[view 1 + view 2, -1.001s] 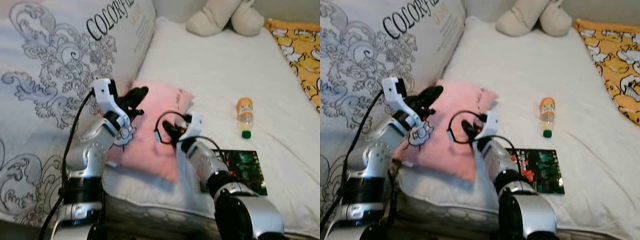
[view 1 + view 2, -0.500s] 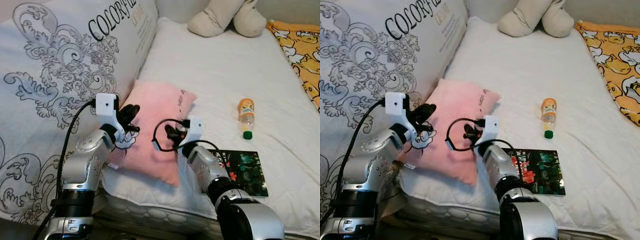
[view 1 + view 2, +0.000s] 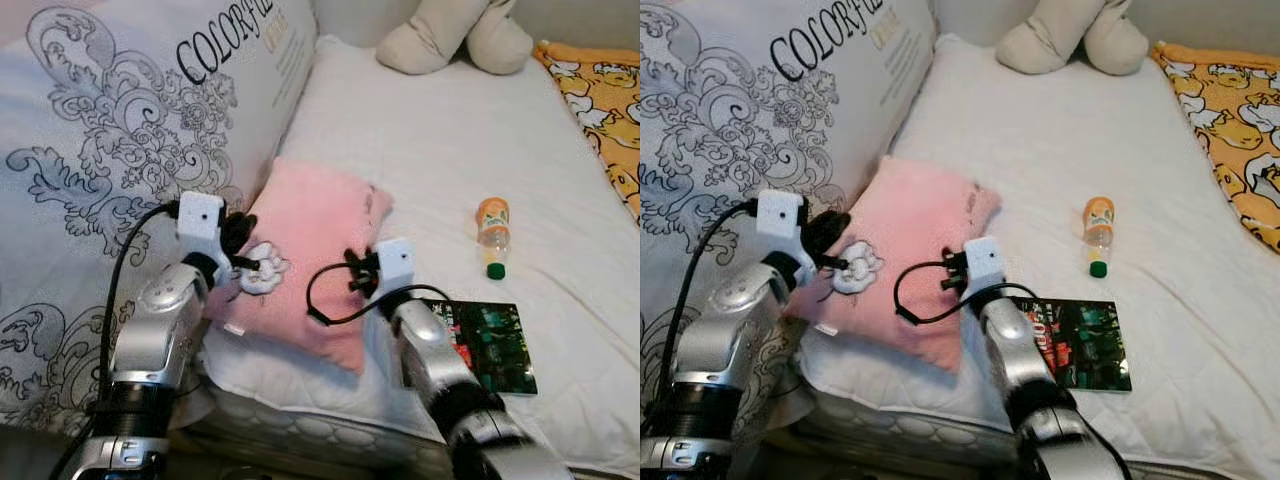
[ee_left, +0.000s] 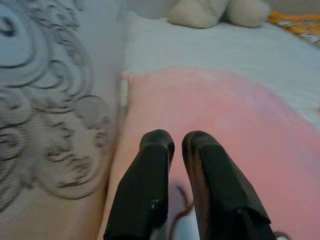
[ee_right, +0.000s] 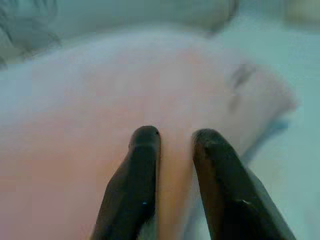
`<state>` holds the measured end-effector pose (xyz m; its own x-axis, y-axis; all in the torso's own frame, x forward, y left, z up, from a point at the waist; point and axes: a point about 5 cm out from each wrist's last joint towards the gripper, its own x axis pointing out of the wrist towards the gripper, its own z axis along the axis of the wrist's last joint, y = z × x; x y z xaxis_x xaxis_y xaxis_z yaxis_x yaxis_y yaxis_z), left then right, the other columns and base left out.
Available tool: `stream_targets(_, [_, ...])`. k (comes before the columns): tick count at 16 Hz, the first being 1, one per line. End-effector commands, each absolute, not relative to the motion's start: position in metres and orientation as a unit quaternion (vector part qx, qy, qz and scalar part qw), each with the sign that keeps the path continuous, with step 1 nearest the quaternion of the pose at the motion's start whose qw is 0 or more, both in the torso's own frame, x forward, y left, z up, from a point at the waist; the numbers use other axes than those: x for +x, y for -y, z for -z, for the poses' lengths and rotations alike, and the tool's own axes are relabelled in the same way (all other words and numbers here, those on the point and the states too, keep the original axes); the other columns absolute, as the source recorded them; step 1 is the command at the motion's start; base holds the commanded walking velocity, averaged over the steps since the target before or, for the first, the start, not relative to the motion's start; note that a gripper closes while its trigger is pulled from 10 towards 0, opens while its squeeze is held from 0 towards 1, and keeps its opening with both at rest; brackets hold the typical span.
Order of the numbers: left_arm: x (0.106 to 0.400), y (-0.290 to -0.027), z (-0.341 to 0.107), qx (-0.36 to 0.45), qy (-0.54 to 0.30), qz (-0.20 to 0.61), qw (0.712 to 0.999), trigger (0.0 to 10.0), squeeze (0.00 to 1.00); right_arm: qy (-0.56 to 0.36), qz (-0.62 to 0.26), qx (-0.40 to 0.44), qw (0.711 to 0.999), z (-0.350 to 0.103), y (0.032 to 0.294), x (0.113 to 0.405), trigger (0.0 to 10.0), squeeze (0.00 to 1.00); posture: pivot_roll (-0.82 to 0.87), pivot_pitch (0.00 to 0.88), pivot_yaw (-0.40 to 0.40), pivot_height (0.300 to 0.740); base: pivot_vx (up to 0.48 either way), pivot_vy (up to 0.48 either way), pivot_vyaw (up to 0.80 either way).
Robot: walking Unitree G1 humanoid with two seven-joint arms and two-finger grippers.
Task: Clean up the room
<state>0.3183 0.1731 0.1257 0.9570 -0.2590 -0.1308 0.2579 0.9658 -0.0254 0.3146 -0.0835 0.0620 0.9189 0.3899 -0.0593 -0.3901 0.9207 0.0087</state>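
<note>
two grippers (image 3: 240, 243) (image 3: 357, 272) beside pink pillow (image 3: 310, 240)

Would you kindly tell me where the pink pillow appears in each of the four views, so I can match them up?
Left eye view: pink pillow left of centre, between both arms, against the large printed cushion.
Right eye view: left of centre, same spot.
Left wrist view: spreads ahead of the black fingers.
Right wrist view: blurred pink surface beyond the fingers.
Shared landmark: the beige plush toy, also at the far end in the left wrist view.
</note>
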Motion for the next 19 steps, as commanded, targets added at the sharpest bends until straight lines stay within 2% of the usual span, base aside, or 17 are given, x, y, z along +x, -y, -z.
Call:
stream_targets(1, [0.316, -0.178, -0.117, 0.003, -0.078, 0.113, 0.990, 10.0, 0.00, -0.006, -0.205, -0.011, 0.979, -0.066, 0.085, 0.309, 10.0, 1.00, -0.05, 0.000, -0.006, 0.740, 0.000, 0.000, 0.00])
stream_targets(3, [0.315, -0.179, -0.114, 0.020, -0.077, 0.113, 0.990, 10.0, 0.00, 0.000, -0.189, -0.006, 0.982, -0.064, 0.095, 0.297, 10.0, 1.00, -0.05, 0.000, -0.010, 0.740, 0.000, 0.000, 0.00])
stream_targets(6, [0.306, -0.182, -0.109, 0.045, -0.068, 0.121, 0.989, 10.0, 0.00, 0.056, -0.169, -0.025, 0.984, -0.079, 0.110, 0.281, 10.0, 1.00, -0.06, 0.000, -0.010, 0.740, 0.000, 0.000, 0.00])
stream_targets(8, [0.298, -0.192, -0.096, 0.059, -0.080, 0.105, 0.989, 10.0, 0.00, 0.089, -0.152, -0.047, 0.983, -0.094, 0.123, 0.262, 10.0, 1.00, -0.06, 0.000, -0.003, 0.740, 0.000, 0.000, 0.00])
stream_targets(11, [0.302, -0.204, -0.096, 0.075, -0.078, 0.083, 0.991, 10.0, 0.00, 0.080, -0.153, -0.056, 0.983, -0.094, 0.125, 0.253, 10.0, 1.00, -0.08, 0.000, 0.013, 0.740, 0.000, 0.000, 0.00])
stream_targets(12, [0.305, -0.211, -0.097, 0.077, -0.068, 0.079, 0.992, 10.0, 1.00, 0.048, -0.157, -0.059, 0.985, -0.086, 0.123, 0.249, 10.0, 1.00, -0.09, 0.000, 0.024, 0.740, 0.000, 0.000, 0.00])
stream_targets(13, [0.307, -0.212, -0.098, 0.085, -0.062, 0.082, 0.991, 10.0, 1.00, 0.039, -0.155, -0.071, 0.985, -0.085, 0.123, 0.248, 10.0, 0.87, -0.09, 0.000, 0.027, 0.740, 0.000, 0.000, 0.00])
stream_targets(14, [0.309, -0.212, -0.098, 0.090, -0.057, 0.084, 0.991, 10.0, 1.00, 0.039, -0.149, -0.076, 0.985, -0.086, 0.123, 0.247, 10.0, 0.00, -0.10, 0.000, 0.030, 0.740, 0.000, 0.000, 0.00])
stream_targets(17, [0.319, -0.207, -0.099, 0.099, -0.038, 0.108, 0.989, 10.0, 1.00, 0.038, -0.123, -0.086, 0.988, -0.088, 0.131, 0.251, 10.0, 0.00, -0.10, 0.000, 0.030, 0.740, 0.000, 0.000, 0.00])
stream_targets(19, [0.332, -0.203, -0.090, 0.104, -0.071, 0.124, 0.984, 10.0, 1.00, 0.045, -0.115, -0.088, 0.988, -0.092, 0.136, 0.250, 10.0, 0.00, -0.10, 0.000, 0.027, 0.740, 0.000, 0.000, 0.00])
